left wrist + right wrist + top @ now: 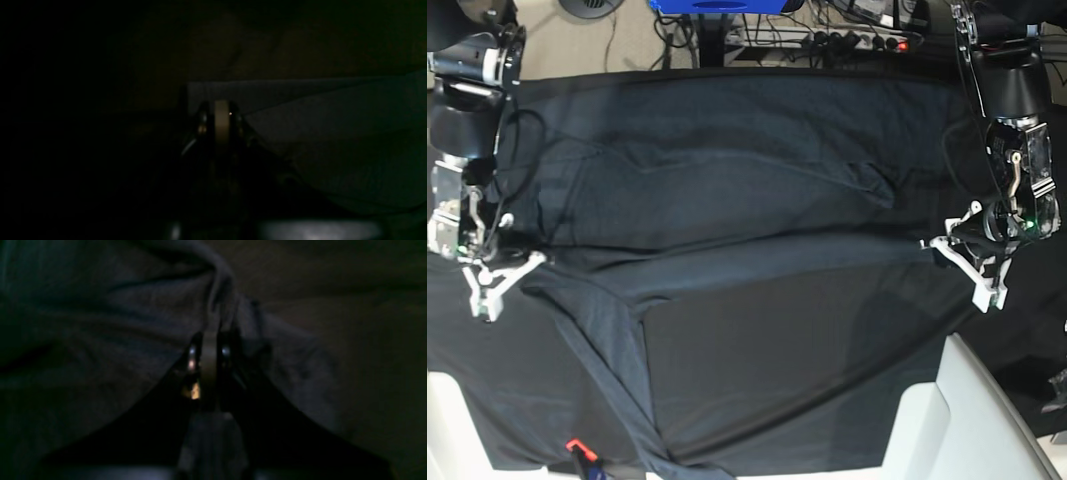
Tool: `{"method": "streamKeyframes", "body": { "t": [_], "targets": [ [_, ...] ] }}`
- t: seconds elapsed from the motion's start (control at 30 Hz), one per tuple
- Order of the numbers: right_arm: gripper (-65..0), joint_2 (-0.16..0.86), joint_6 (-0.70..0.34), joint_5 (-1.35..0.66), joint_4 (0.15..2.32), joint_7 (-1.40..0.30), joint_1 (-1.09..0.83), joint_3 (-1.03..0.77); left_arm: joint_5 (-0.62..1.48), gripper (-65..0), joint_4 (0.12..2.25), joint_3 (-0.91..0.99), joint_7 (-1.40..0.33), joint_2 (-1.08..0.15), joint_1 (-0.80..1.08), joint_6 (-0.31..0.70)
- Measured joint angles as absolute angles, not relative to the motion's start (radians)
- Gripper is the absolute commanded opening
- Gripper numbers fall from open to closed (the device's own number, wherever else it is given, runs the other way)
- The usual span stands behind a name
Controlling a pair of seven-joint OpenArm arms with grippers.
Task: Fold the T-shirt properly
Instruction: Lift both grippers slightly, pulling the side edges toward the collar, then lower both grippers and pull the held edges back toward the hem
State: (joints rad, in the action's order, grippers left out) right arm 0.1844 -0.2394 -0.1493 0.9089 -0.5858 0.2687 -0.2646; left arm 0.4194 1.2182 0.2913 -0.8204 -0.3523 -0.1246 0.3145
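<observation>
Seen from above, a dark cloth-covered table (727, 100) fills the view, and the T-shirt (757, 350), a charcoal knit only slightly lighter than the cloth, lies spread across its upper and middle part, with bare table cloth low in the centre. At the left edge of this view stands the right gripper (487, 283), its white fingers resting at the shirt's side edge. Its wrist camera, very dim, shows the right gripper's (208, 340) dark fingers close together with a ridge of shirt (100, 323) fabric bunched up between the tips, so it appears to pinch a fold of cloth, though the light is too poor to say how firmly. A strip of fabric runs from that corner down toward the bottom edge, probably a sleeve or side drawn inward for the fold. At the far right stands the left gripper (977, 270), white fingers at the opposite end of the same horizontal crease. Its own camera is almost black; the left gripper (220, 116) shows its fingers pressed together, and a pale sheet of shirt (317, 133) lies just beside them, but whether any cloth is caught between them cannot be told. The two arms sit at matching ends of the crease, likely so the fabric stays taut and level.
</observation>
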Motion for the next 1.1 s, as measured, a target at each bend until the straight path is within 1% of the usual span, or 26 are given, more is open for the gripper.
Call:
{"method": "streamKeyframes", "body": {
  "t": [0.1, 0.17, 0.2, 0.3, 0.43, 0.53, 0.7, 0.87, 0.97, 1.1],
  "targets": [
    [-41.6, 0.176, -0.233, -0.144, 0.944, -0.609, 0.267, -0.265, 0.419, -65.0, 1.217, 0.292, -0.82, -0.355, -0.125, 0.314],
    [-35.9, 0.168, -0.233, -0.144, 1.0, -0.607, 0.261, -0.265, 0.419, -65.0, 1.217, 0.291, -0.82, -0.352, -0.125, 0.315],
    [-34.4, 0.165, -0.235, -0.15, 1.024, -0.604, 0.258, -0.265, 0.419, -65.0, 1.217, 0.291, -0.82, -0.35, -0.125, 0.315],
    [-33.8, 0.16, -0.204, -0.152, 1.075, -0.608, 0.256, -0.263, 0.419, -65.0, 1.215, 0.291, -0.82, -0.35, -0.124, 0.315],
    [-33.8, 0.165, -0.183, -0.135, 1.066, -0.641, 0.288, -0.26, 0.419, -65.0, 1.215, 0.291, -0.82, -0.348, -0.125, 0.315],
    [-33.6, 0.166, -0.186, -0.142, 1.001, -0.634, 0.355, -0.255, 0.419, -65.0, 1.214, 0.291, -0.82, -0.349, -0.125, 0.315],
    [-33.5, 0.189, -0.189, -0.137, 0.827, -0.632, 0.433, -0.248, 0.419, -65.0, 1.214, 0.291, -0.82, -0.347, -0.128, 0.315],
    [-33.5, 0.192, -0.186, -0.135, 0.808, -0.632, 0.455, -0.172, 0.419, -65.0, 1.214, 0.291, -0.82, -0.347, -0.127, 0.315],
    [-33.5, 0.182, -0.191, -0.149, 0.797, -0.626, 0.468, -0.17, 0.419, -65.0, 1.214, 0.291, -0.82, -0.347, -0.126, 0.315],
    [-34.1, 0.192, -0.189, -0.138, 0.726, -0.63, 0.478, -0.17, 0.419, -65.0, 1.214, 0.291, -0.82, -0.347, -0.127, 0.315]
  ]
}}
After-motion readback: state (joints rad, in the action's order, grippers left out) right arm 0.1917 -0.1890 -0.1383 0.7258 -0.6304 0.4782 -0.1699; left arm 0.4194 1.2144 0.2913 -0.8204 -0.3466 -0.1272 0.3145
